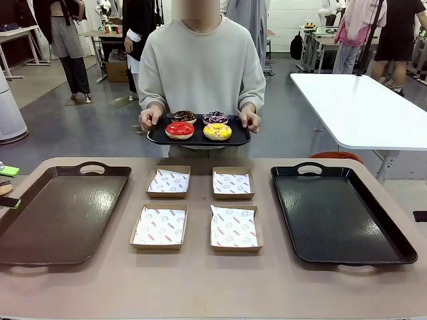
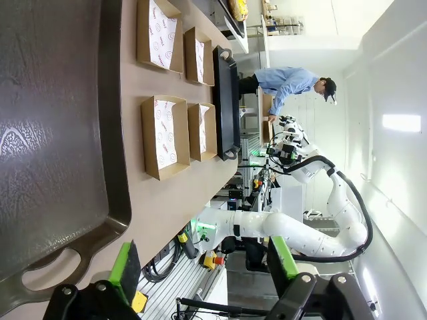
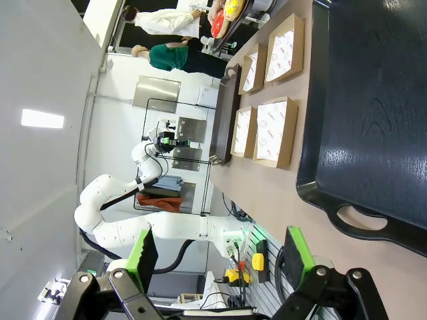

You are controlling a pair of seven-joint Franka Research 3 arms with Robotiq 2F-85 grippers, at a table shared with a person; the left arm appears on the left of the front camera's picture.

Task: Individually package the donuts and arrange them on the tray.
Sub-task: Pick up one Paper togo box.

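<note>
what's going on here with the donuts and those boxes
A person holds a small tray with four donuts at the far side of the table. Four open boxes lie on the table between a brown tray and a black tray; no donut is boxed yet. The left tool and right tool are open, holding nothing.

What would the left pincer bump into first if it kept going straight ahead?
Nothing close: the left pincer points along the table's robot-side edge. Farther on, probably the black tray, though depth is unclear.
</note>
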